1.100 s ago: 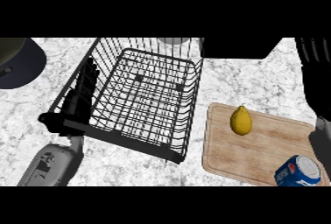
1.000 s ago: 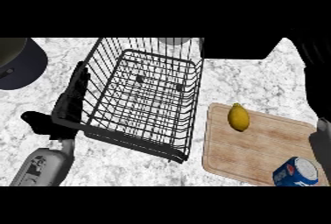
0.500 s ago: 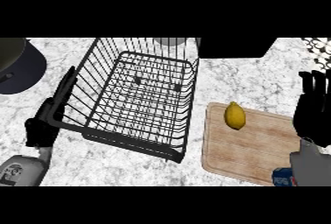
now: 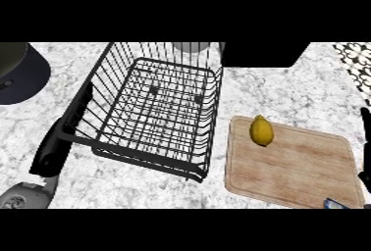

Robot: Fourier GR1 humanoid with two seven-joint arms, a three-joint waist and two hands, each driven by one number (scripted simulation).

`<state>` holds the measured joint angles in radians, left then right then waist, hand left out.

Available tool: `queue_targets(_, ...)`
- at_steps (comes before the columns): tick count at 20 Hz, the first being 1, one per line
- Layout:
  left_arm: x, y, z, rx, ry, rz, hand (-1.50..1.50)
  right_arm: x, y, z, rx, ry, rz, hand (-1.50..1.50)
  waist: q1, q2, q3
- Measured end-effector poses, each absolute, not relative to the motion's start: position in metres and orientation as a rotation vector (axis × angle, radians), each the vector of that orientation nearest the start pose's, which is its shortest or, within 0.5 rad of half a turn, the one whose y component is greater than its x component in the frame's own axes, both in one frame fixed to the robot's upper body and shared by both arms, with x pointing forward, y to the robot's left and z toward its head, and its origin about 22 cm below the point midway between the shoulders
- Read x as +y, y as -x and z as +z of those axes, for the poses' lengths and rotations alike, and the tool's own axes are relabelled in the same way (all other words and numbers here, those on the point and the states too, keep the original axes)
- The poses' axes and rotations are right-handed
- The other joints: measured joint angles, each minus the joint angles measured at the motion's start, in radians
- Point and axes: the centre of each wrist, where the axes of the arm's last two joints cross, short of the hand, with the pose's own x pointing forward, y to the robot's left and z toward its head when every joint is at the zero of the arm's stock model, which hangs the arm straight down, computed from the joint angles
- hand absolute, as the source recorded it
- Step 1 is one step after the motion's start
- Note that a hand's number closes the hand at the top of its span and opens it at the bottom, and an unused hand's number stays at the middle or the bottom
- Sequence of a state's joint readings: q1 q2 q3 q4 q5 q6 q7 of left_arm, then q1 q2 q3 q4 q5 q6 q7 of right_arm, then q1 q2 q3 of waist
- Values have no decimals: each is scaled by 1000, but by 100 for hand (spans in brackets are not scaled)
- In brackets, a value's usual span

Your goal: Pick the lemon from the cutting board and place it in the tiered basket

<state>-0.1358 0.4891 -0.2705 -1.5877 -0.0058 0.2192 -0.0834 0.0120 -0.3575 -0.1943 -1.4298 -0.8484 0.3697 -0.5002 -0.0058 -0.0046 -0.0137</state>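
A yellow lemon (image 4: 261,130) lies on the far left corner of the wooden cutting board (image 4: 297,169), right of centre. The black wire tiered basket (image 4: 156,105) stands empty to the board's left. My left hand (image 4: 52,149) stretches with straight fingers along the basket's left outer side, holding nothing, its grey forearm (image 4: 23,194) at the lower left corner. Of my right hand (image 4: 366,175) only thin black slivers show at the right edge, well right of the lemon and apart from it.
A dark round pot (image 4: 16,73) sits at the far left. A grey vessel (image 4: 193,46) and a black block (image 4: 262,54) stand behind the basket. A blue can (image 4: 335,203) peeks in at the board's near right corner. White marble counter lies all around.
My right hand has slid right, from beside the board to the view's edge. My left hand has dropped toward the lower left along the basket. The lemon has not moved on the board.
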Motion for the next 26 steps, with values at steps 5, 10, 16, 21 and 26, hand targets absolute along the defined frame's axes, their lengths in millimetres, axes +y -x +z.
queue_targets(5,265,-261,54,-1753,-315,-480,0,-417,-195,15,-1923,-174,-100,-150,-4,2,10)
queue_targets(10,270,-257,59,-1753,-319,-477,0,-431,-166,29,-1769,-4,100,-150,-6,1,12)
queue_targets(16,257,-257,57,-1753,-320,-482,0,-401,-161,49,-1683,69,154,-150,-2,3,12)
queue_targets(21,261,-258,55,-1747,-310,-484,0,-368,-170,67,-1625,100,173,-150,2,3,13)
queue_targets(26,265,-259,56,-1754,-309,-492,0,-342,-184,78,-1551,185,223,-150,7,4,13)
